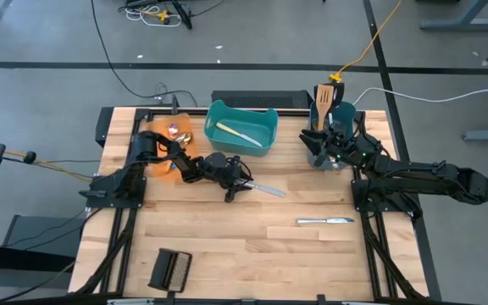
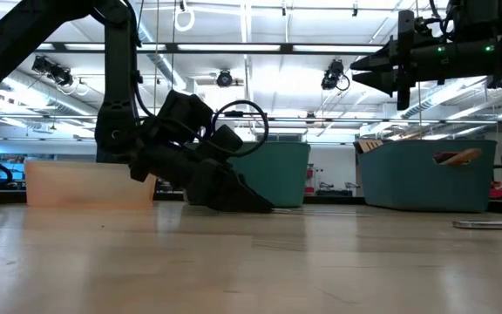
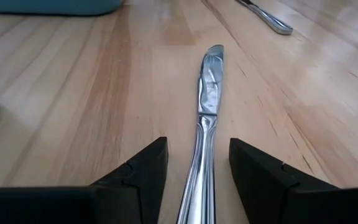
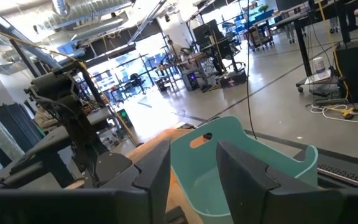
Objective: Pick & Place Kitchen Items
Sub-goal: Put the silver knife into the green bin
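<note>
The table knife (image 3: 207, 106) lies flat on the wooden surface (image 1: 227, 237), long axis running straight out from the left hand (image 3: 197, 171), blade tip pointing away; that hand's fingers sit apart either side of the handle. Right hand (image 1: 335, 146) hovers open over the dark teal bin (image 1: 316, 157)

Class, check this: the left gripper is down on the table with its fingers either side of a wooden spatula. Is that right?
Not quite. The left gripper is down on the table with its fingers either side of a silver table knife, not a wooden spatula. The left wrist view shows it.
</note>
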Available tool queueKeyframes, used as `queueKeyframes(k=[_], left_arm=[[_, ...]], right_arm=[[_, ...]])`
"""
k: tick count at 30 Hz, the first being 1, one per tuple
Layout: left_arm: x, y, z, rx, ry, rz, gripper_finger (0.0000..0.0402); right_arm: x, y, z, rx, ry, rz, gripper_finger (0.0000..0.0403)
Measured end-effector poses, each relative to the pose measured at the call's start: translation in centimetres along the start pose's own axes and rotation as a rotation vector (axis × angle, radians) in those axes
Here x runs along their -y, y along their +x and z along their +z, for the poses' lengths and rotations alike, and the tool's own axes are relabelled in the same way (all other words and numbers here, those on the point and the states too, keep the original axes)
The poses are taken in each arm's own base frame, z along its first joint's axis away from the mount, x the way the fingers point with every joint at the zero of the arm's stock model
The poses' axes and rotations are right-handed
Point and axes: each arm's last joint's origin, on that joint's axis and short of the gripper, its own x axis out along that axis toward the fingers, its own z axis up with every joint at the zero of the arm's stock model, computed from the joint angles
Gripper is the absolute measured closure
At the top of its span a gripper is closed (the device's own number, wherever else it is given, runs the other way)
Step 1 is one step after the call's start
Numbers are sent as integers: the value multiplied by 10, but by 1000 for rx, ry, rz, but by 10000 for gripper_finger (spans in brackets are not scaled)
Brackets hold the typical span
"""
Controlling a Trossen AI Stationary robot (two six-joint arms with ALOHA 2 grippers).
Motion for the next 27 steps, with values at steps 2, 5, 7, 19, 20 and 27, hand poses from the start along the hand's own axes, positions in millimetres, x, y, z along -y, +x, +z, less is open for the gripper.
queueKeyframes(k=[2,5,7,19,20,27], left_arm=[[0,0,0,3,-3,1,221],[0,0,0,4,-3,1,221],[0,0,0,5,-10,-8,221],[4,1,0,4,12,-15,257],[4,1,0,4,13,-15,262],[4,1,0,4,16,-24,339]], right_arm=[[0,0,0,0,0,0,262],[0,0,0,0,1,0,262],[0,0,0,0,4,0,262],[0,0,0,1,3,0,262],[0,0,0,0,3,0,262],[0,0,0,0,3,-1,262]])
